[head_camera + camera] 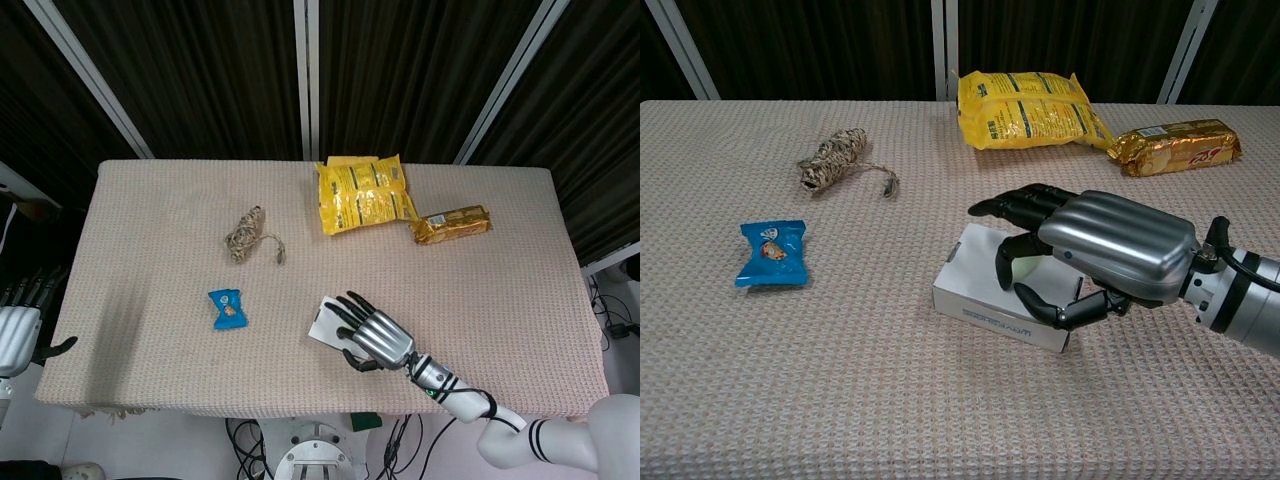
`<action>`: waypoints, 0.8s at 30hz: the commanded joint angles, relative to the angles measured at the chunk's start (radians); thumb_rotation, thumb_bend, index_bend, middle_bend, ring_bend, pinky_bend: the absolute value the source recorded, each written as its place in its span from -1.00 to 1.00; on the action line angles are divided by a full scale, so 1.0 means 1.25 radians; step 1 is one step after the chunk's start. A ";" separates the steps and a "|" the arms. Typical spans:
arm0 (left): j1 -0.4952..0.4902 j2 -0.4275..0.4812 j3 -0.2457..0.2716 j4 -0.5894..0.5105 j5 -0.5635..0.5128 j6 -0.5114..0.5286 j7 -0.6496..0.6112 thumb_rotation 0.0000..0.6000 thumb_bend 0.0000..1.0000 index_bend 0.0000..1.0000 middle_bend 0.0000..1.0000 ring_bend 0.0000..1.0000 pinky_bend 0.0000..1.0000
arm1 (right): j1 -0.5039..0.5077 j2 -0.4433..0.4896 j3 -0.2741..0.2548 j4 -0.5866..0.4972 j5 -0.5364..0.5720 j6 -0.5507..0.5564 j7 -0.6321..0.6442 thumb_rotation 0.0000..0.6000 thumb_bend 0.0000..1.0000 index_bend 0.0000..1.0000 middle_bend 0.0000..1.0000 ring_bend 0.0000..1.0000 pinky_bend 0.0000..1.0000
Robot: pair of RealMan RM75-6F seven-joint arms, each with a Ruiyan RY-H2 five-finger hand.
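Note:
A flat white box [985, 290] lies on the beige cloth near the table's front edge, also visible as the white box [325, 322] in the head view. My right hand [1110, 245] arches over its right half, with the fingers curved down toward the top and the thumb near the front edge. It has no grip on the box; the same right hand [375, 335] covers most of it from above. My left hand [15, 335] hangs off the table's left edge, fingers apart, holding nothing.
A blue snack packet [772, 252] lies to the left. A bundle of twine [832, 158] sits further back on the left. A yellow bag [1030, 108] and a gold wrapped packet [1178, 146] rest at the back right. The table [150, 220] wears a woven beige cloth.

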 commanded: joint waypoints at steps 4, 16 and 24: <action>0.000 0.001 -0.001 0.000 0.000 0.001 -0.001 1.00 -1.00 -0.83 -0.85 -1.00 -0.81 | -0.005 0.007 0.009 -0.009 -0.005 0.024 0.008 -0.27 0.20 -0.17 -1.00 -1.00 -1.00; 0.000 0.002 0.000 -0.004 0.003 0.003 0.002 1.00 -1.00 -0.83 -0.85 -1.00 -0.81 | -0.011 0.018 0.025 -0.008 0.012 0.031 0.007 -0.26 0.20 -0.17 -0.99 -1.00 -1.00; -0.002 0.003 -0.001 -0.007 0.003 0.002 0.005 1.00 -1.00 -0.83 -0.85 -1.00 -0.81 | -0.011 0.010 0.022 0.007 0.026 0.007 0.002 -0.26 0.20 -0.17 -0.99 -1.00 -1.00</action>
